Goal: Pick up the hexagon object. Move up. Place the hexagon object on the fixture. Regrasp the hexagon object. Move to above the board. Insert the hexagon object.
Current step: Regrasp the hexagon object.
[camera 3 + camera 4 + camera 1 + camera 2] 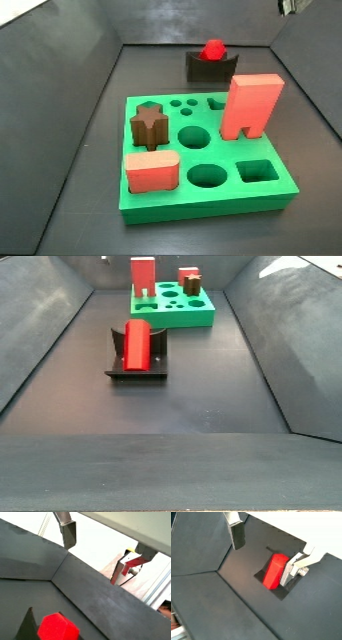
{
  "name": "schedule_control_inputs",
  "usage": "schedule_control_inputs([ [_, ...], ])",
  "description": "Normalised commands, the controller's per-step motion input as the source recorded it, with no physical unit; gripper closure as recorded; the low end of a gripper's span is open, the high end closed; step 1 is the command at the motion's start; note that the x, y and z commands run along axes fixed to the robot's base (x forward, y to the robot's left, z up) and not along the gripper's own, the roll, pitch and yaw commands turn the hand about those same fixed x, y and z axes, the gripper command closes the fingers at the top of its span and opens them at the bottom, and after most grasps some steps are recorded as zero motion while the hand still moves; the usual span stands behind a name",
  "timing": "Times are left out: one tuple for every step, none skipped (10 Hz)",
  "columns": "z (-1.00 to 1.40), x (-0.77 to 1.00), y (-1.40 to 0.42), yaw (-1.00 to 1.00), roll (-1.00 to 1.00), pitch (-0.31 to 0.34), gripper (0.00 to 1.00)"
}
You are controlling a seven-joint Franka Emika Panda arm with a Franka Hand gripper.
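- Resting lengthwise on the fixture [136,364], the hexagon object [136,344] could roll off if nudged.
- Gripper [264,543] hangs above, fingers [236,534] spread, empty; a skewed regrasp would jam insertion.
- Board [187,316] lies well apart.

The dark grey floor [201,386] of the walled bin carries the fixture [136,368] and, well apart from it toward one end, the green board [207,165], both resting flat on it in both side views. The red hexagon object [138,343] lies along the fixture rather than on the floor itself. The gripper [264,549] hangs above the floor, its fingers spread, touching nothing.
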Motion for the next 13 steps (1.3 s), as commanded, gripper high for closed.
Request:
schedule_control_inputs([
  [-0.01, 0.09, -0.03, 0.13, 0.32, 0.103, 0.00],
  [-0.01, 0.08, -0.03, 0.14, 0.25, 0.088, 0.00],
  [-1.00, 0.03, 0.08, 0.14, 0.17, 0.054, 0.00],
  [-1.00, 0.03, 0.08, 0.14, 0.16, 0.031, 0.00],
  [-1.00, 0.04, 0.07, 0.13, 0.14, -0.001, 0.00],
  [-1.00, 0.06, 0.06, 0.12, 0.11, -0.035, 0.00],
  [-1.00, 0.06, 0.06, 0.10, 0.08, -0.058, 0.00],
  [-1.00, 0.07, 0.05, 0.09, 0.07, -0.078, 0.00],
  [-1.00, 0.08, 0.05, 0.06, 0.06, -0.093, 0.00],
  [-1.00, 0.09, 0.04, 0.04, 0.07, -0.095, 0.00],
  [-1.00, 0.10, 0.04, 0.02, 0.07, -0.088, 0.00],
  [-1.00, 0.10, 0.03, 0.00, 0.07, -0.079, 0.00],
  [-0.90, 0.10, 0.03, -0.01, 0.07, -0.065, 0.00],
])
